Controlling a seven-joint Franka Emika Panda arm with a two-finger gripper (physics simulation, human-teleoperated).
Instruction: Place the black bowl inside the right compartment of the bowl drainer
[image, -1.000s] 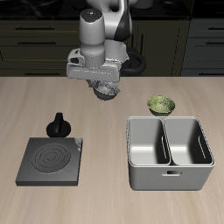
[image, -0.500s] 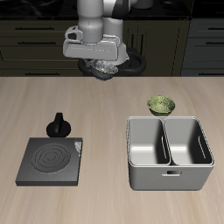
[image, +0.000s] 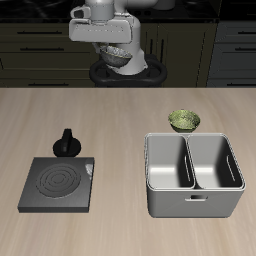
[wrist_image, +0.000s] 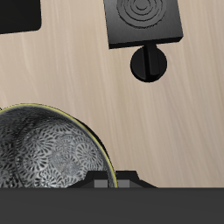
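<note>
My gripper (image: 117, 50) hangs high above the back of the table, shut on the rim of the black bowl (image: 122, 61), which is well clear of the tabletop. In the wrist view the black bowl (wrist_image: 48, 149) shows its pale speckled inside close up, with the gripper (wrist_image: 109, 181) clamped on its edge. The bowl drainer (image: 196, 203), a grey bin with two deep wells, stands near the table's front edge, far below the gripper and off to one side of it. Both of its wells hold nothing.
A yellow-green bowl (image: 184, 121) sits just behind the drainer. A flat black stove plate (image: 58, 184) lies at the other side, with its small black control knob (image: 66, 143) behind it; the stove plate (wrist_image: 143, 22) and the knob (wrist_image: 150, 63) also show from the wrist.
The gripper has risen steadily with the black bowl in it, from just above the table to high over its back. Nothing else moved.
</note>
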